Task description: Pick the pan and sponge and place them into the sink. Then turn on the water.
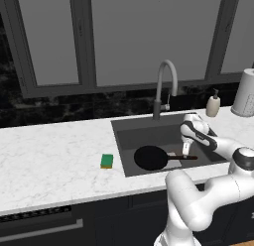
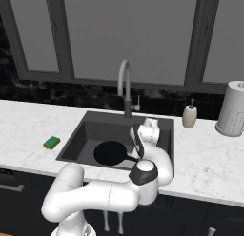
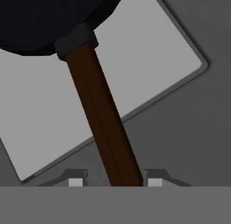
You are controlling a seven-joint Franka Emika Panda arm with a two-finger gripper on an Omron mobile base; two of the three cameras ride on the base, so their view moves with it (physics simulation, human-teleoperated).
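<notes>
The black pan (image 1: 150, 157) lies flat on the floor of the dark grey sink (image 1: 119, 141), its thin handle (image 3: 103, 123) pointing right. My gripper (image 3: 115, 181) reaches down into the basin over the handle's end. Its fingertips (image 3: 76, 181) stand either side of the handle, open, with a gap on one side. From the right base view the pan (image 2: 110, 152) sits just left of my gripper (image 2: 135, 154). The green and yellow sponge (image 1: 106, 161) rests on the white counter left of the sink (image 2: 81, 135). The water is out of view.
The grey arched faucet (image 1: 166, 86) rises behind the basin. A small soap dispenser (image 1: 213, 103) and a white paper towel roll (image 1: 244, 93) stand on the counter at the back right. Windows line the wall behind.
</notes>
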